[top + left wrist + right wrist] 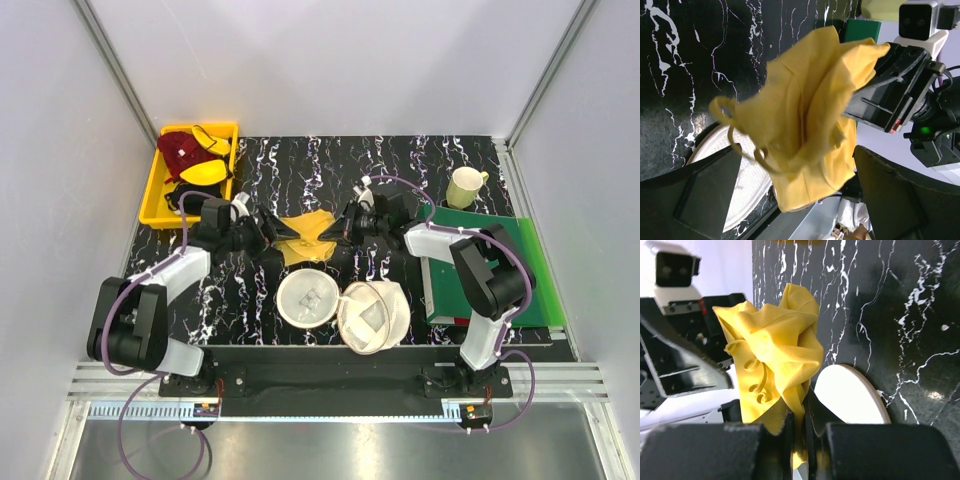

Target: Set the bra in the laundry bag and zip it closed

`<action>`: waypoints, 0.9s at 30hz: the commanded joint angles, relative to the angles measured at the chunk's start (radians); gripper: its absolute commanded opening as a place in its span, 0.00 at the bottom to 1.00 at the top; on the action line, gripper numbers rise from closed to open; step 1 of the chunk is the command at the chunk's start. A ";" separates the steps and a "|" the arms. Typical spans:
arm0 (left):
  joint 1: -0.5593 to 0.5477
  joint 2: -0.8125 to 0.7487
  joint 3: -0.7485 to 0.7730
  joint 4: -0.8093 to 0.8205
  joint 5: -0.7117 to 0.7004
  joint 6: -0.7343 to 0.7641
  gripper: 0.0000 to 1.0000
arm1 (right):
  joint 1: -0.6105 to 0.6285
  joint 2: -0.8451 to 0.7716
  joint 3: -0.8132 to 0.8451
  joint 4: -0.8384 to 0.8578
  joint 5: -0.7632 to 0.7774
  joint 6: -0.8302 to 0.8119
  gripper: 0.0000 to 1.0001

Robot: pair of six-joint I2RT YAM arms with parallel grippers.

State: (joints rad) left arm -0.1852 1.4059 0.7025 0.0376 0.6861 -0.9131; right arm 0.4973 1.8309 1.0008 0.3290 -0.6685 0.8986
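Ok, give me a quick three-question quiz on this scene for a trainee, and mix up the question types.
1. True or false: the laundry bag is zipped closed.
2. Where is the mustard-yellow bra? A) inside the bag B) pinched in the right gripper, lifted C) draped over the mug
3. Which container holds the dark red garment?
Key: 1 false, both halves lie open. 2 B. 3 the yellow bin.
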 commanded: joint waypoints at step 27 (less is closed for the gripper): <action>-0.290 -0.264 -0.020 -0.238 -0.103 0.286 0.00 | 0.038 -0.565 -0.074 -0.891 0.326 -0.319 0.71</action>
State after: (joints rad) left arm -0.3801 1.2278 0.6861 -0.0837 0.7002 -0.7055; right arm 0.5331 1.3872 0.9737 -0.2752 -0.5297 0.6331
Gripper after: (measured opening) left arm 0.090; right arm 0.692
